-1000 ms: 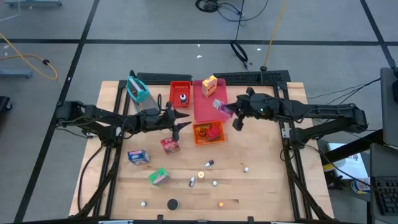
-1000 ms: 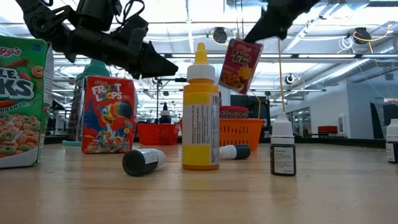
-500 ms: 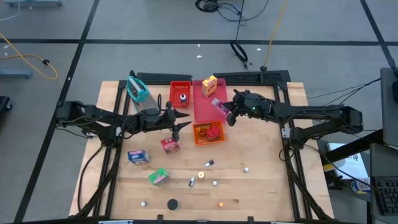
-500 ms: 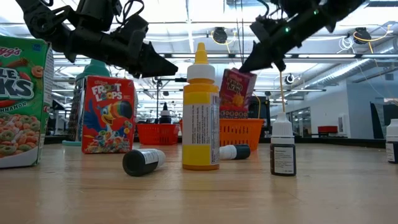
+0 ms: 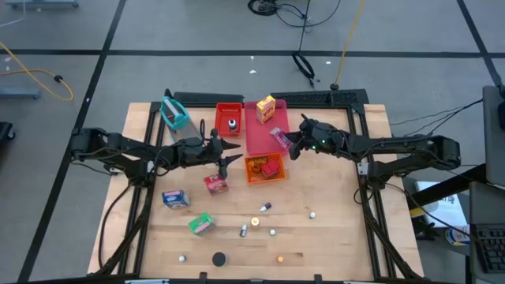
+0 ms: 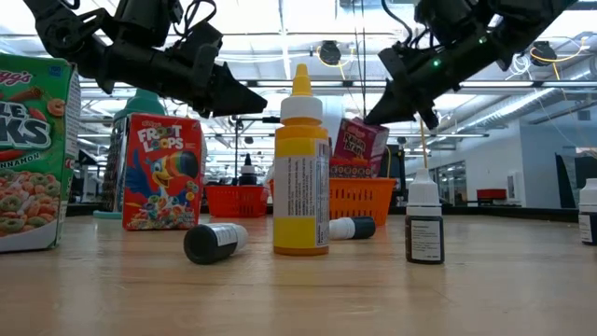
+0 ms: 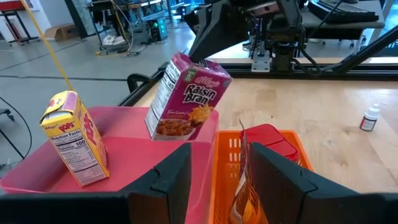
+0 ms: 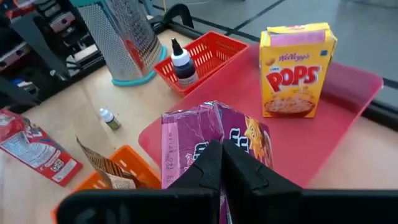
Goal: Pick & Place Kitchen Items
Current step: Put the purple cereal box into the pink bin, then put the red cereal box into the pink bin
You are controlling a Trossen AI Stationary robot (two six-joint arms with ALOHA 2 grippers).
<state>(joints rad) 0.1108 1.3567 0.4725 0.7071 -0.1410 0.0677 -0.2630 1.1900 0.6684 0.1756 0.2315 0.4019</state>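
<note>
Leftward, the left gripper [image 5: 230, 151] is being held part-open and empty over the wooden bench [image 5: 331, 229], beside the orange basket-like tray [image 5: 263, 169]. Rightward, the purple Raisin Bran box [image 5: 278, 137] is being pinched by the closed right gripper [image 5: 289, 145], tilted over the pink tray [image 5: 259, 136].

Light wood table [image 5: 339, 237] in a black frame. Directly on it, between the two grippers: pink tray [image 5: 259, 139], with the red tray [image 5: 230, 118] just left of it and the orange tray [image 5: 263, 169] at its near end. Teal-handled box grater [image 5: 175, 113] sits behind the left gripper [image 5: 230, 150]. Nearer than the left gripper — red Froot Loops box [image 5: 215, 184], blue box [image 5: 174, 198], green box [image 5: 201, 224]. Nearer than the right gripper [image 5: 289, 145], well apart from it — small bottles and caps scattered over the front boards: one dark-capped bottle [image 5: 266, 207], a yellow bottle [image 5: 255, 221], a black cap [image 5: 218, 258].
</note>
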